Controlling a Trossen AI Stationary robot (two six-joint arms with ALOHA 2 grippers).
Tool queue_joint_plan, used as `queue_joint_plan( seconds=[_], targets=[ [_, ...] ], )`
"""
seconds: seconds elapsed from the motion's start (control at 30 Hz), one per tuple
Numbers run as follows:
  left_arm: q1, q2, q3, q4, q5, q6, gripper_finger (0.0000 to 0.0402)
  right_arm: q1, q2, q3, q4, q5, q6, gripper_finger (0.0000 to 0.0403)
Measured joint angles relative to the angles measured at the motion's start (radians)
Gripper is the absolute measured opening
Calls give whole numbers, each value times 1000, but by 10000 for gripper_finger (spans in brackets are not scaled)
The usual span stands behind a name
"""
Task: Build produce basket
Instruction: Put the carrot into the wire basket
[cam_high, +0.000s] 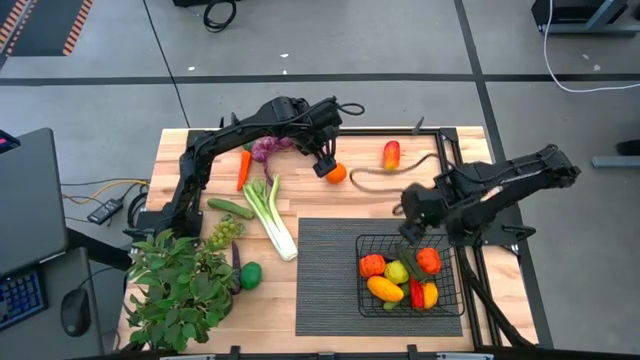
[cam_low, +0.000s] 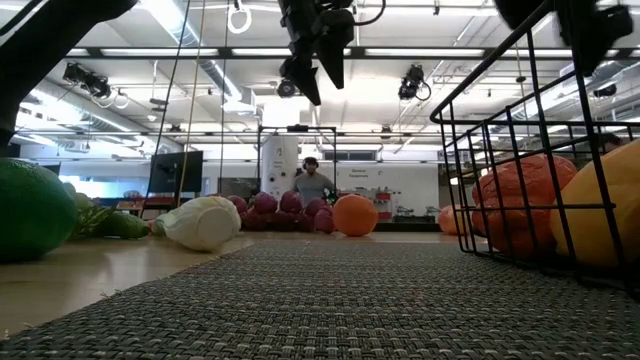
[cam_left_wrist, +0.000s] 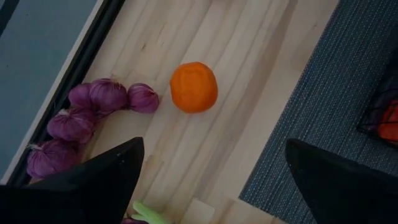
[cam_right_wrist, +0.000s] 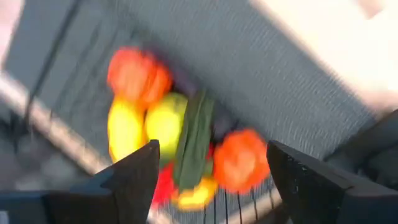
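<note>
Your left claw hangs spread above the orange; descend off-centre and it rolls away across the tabletop

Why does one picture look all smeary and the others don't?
Right wrist view: the produce in the basket is smeared with blur. Left wrist view: the orange is crisp, the left tool dark and soft-edged. Low view: the mat up close is coarse, ceiling lights glare.

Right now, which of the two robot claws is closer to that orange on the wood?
The left gripper hangs open right above the orange. The right gripper is open farther off, over the basket.
</note>
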Motion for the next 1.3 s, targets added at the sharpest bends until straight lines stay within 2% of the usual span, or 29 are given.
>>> queue_joint_plan(
  seconds=[0.17, 0.23, 0.47, 0.6, 0.77, 1.03, 1.3],
  targets=[
    [-12, 0, 0, 13, 0, -39, 396, -159, 0, 0, 3, 174, 79, 294],
    [-19, 0, 0, 11, 0, -41, 396, -233, 0, 0, 5, 205, 63, 294],
    [-40, 0, 0, -16, -2, -35, 396, -486, 3, 0, 89, 182, -149, 305],
    [-45, 0, 0, -50, -2, -9, 396, -581, 4, 0, 173, 140, -246, 316],
    [-45, 0, 0, -91, -2, 19, 396, -687, 54, 0, 207, 152, -321, 329],
    [-51, 0, -5, -109, -3, 20, 396, -762, 182, 0, 270, 106, -428, 339],
    [-38, 1, -62, -112, -29, 58, 396, -787, 200, -1, 275, 121, -485, 339]
  ],
)
